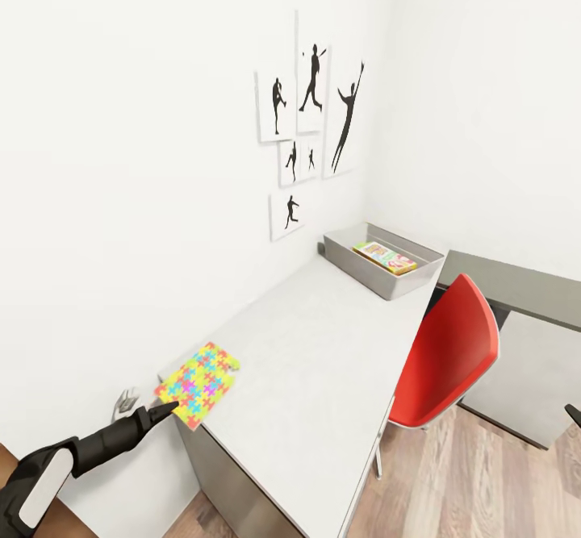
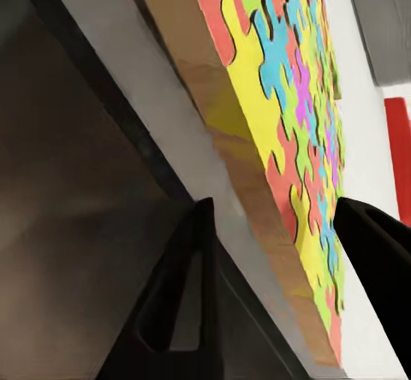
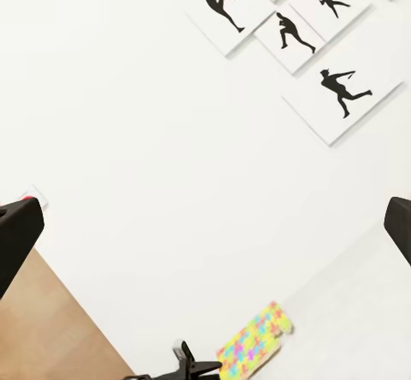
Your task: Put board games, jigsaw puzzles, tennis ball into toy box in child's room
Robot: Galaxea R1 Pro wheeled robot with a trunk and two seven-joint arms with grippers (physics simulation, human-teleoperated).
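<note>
Flat on the table (image 1: 323, 360), jigsaw puzzle (image 1: 198, 384) between partly open left jaws.

No readable text, labels, numbers or signs on anything

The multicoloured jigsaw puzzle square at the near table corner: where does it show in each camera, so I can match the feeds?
Head view: multicoloured jigsaw puzzle square lies lower left, on the grey table's near corner, just ahead of the left end effector.
Left wrist view: it runs across the frame, its edge between the open fingers.
Right wrist view: small, at the bottom edge.
Shared landmark: the black silhouette wall pictures, in the head and right wrist views.
</note>
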